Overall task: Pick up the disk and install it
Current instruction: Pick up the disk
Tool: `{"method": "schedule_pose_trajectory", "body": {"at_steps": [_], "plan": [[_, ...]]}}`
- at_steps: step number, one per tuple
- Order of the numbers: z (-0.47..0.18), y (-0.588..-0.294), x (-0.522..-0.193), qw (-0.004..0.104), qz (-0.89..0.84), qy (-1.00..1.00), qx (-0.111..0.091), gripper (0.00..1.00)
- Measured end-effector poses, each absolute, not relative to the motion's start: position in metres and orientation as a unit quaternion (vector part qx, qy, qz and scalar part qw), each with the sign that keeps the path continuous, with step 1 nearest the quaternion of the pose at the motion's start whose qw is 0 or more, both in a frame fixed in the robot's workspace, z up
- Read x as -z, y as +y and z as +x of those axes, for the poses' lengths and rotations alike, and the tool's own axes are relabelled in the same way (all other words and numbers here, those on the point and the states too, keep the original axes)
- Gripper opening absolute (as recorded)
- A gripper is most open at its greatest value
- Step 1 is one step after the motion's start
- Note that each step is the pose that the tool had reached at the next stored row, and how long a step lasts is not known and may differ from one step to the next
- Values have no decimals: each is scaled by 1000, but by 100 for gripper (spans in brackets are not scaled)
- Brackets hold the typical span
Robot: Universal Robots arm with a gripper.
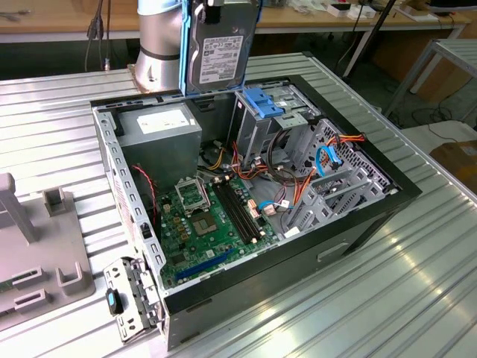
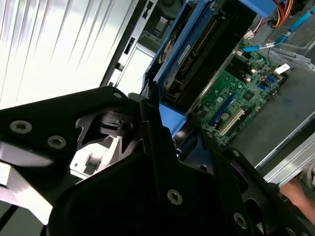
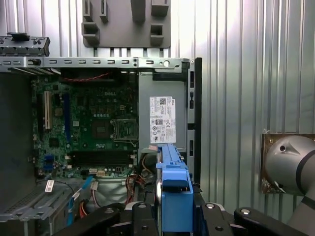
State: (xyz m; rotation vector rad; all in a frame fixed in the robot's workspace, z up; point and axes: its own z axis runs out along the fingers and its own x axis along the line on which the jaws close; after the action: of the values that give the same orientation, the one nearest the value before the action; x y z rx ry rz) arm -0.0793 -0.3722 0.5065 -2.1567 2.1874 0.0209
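The disk (image 1: 220, 48) hangs upright above the back of the open computer case (image 1: 373, 216). Its grey face with the white label is turned toward the exterior camera, and blue rails run down its sides. My gripper (image 3: 175, 212) is shut on the disk from above, its black fingers (image 2: 150, 125) clamping the blue rail (image 3: 174, 194) on either side. In the second wrist view the disk (image 2: 197, 54) reaches down toward the motherboard. It hangs just above and to the exterior view's left of the metal drive cage with the blue latch (image 1: 262, 104), and does not touch it.
Inside the case are the grey power-supply box (image 1: 160, 127), the green motherboard (image 1: 209, 216), and orange and blue cables (image 1: 328, 160) around the cage. The arm's base (image 1: 160, 45) stands behind the case. A grey fixture (image 1: 37, 246) sits on the ribbed metal table at the exterior view's left.
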Motion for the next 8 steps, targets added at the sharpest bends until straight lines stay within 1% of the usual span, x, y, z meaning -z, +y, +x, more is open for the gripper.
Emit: {"method": "schedule_pose_trajectory", "body": {"at_steps": [8], "plan": [[-79, -399, -505, 35, -693, 720, -6, 37]]}}
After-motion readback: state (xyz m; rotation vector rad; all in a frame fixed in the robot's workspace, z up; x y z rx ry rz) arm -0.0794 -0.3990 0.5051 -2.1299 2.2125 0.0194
